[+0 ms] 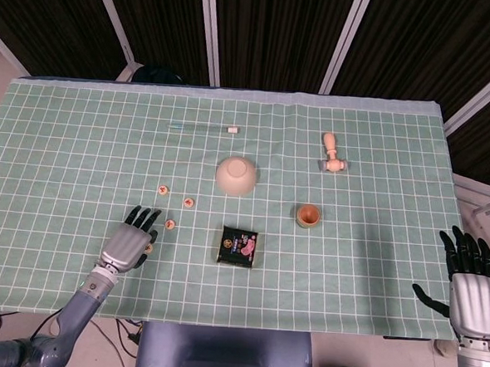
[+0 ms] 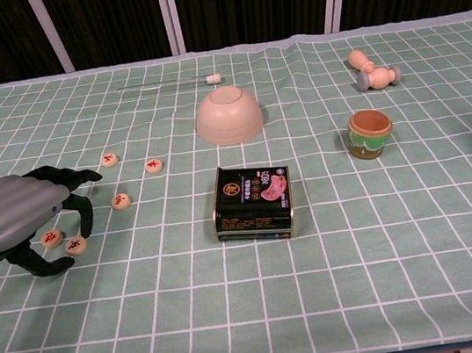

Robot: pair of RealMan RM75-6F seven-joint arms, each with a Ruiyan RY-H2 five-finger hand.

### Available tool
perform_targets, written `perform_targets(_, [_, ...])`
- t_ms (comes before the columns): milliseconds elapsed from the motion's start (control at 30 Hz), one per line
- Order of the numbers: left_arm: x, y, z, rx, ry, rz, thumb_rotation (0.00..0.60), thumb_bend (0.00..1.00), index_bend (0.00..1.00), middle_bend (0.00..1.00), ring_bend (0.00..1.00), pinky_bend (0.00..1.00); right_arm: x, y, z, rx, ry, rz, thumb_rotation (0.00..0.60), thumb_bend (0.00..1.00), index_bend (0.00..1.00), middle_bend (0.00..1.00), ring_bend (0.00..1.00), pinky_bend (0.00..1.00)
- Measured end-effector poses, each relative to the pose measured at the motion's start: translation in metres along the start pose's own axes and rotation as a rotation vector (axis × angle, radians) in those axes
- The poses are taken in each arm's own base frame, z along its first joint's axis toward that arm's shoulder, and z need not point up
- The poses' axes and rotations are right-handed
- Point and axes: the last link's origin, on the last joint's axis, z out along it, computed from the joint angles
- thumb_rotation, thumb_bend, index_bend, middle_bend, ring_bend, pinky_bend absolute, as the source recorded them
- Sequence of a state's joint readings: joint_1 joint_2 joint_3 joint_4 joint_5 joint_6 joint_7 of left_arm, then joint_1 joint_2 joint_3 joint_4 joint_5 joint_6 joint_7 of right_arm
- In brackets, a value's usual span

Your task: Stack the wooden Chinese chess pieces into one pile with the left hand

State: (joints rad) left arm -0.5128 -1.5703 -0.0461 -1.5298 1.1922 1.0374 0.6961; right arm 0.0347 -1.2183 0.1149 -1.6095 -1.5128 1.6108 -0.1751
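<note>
Left hand (image 2: 21, 222), lower left of frame, fingers spread and holding nothing over two nearest chess pieces (image 2: 64, 243); my risk: a fingertip scatters them before I pinch one.

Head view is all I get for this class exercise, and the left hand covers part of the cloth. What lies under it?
Observer: In the chest view, one chess piece and a second piece lie flat beneath the arched fingers of the left hand, side by side and not stacked.
Operator: Is either one lifted?
Observer: No. Both rest on the cloth. I cannot tell whether a finger touches them.
Operator: Can you read them?
Observer: Each top has a red mark, too small to read.
</note>
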Motion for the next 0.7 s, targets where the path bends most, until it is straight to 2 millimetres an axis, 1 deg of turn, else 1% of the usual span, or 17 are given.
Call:
perform_targets(167, [-0.002, 0.000, 0.000, 0.000, -0.008, 0.008, 0.600, 0.30, 0.49, 0.00, 0.00, 0.00, 0.000, 0.000, 0.000, -0.002, 0.000, 0.001, 0.600, 0.23, 0.09, 0.01, 0.00, 0.00])
perform_targets(467, [-0.002, -0.001, 0.000, 0.010, -0.012, 0.017, 0.600, 0.31, 0.50, 0.00, 0.00, 0.00, 0.000, 0.000, 0.001, -0.004, 0.004, 0.004, 0.600, 0.23, 0.09, 0.01, 0.00, 0.00])
perform_targets(600, [0.004, -0.001, -0.001, 0.009, 0.007, 0.005, 0.600, 0.31, 0.50, 0.00, 0.00, 0.00, 0.001, 0.000, 0.001, -0.003, 0.006, 0.004, 0.600, 0.23, 0.09, 0.01, 0.00, 0.00])
perform_targets(700, [0.015, -0.002, 0.000, 0.010, 0.040, -0.012, 0.600, 0.31, 0.50, 0.00, 0.00, 0.00, 0.001, 0.001, 0.001, -0.006, 0.008, 0.006, 0.600, 0.23, 0.09, 0.01, 0.00, 0.00])
